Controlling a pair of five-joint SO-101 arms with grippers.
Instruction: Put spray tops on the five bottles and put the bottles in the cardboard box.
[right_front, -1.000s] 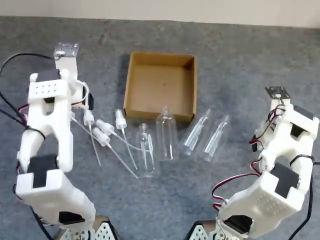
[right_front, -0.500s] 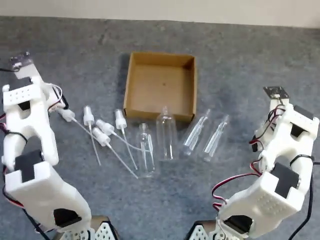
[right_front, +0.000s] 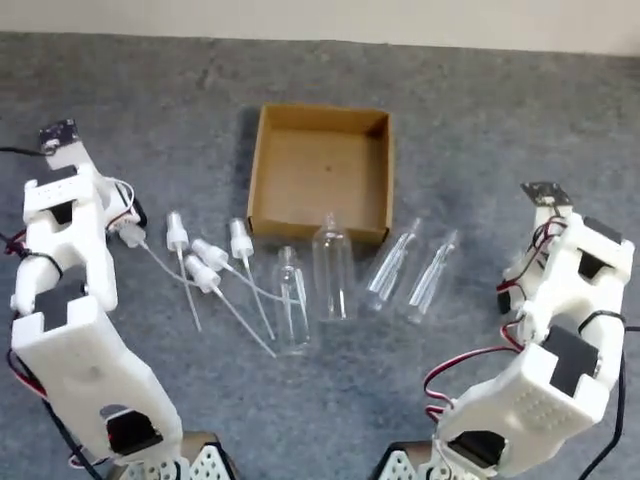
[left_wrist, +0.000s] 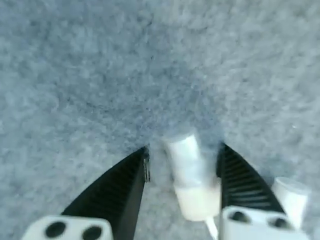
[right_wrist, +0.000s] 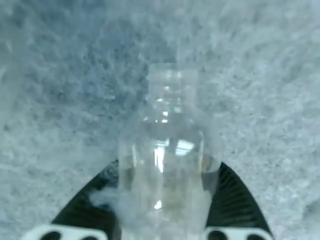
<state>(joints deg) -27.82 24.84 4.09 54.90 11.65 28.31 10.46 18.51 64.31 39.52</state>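
Note:
A white spray top (left_wrist: 187, 167) lies on the grey carpet between the fingers of my left gripper (left_wrist: 183, 155), which is open around it with a gap on one side. In the high view this spray top (right_front: 131, 237) is the leftmost of several, beside my left arm (right_front: 62, 215). My right gripper (right_wrist: 169, 165) is part open around a clear bottle (right_wrist: 165, 170), neck pointing away from the wrist. My right arm (right_front: 565, 275) stands at the table's right side. Several more clear bottles (right_front: 333, 265) lie in front of the cardboard box (right_front: 320, 108), which holds nothing.
More spray tops with long dip tubes (right_front: 205, 262) lie left of the bottles. The thinnest bottles (right_front: 432, 272) lie nearest my right arm. Grey carpet (right_front: 480, 120) covers the table, with bare room behind and beside the box.
My left arm swung left off the spray tops, then settled slightly right with its gripper at the leftmost spray top. My right arm shifted only a little.

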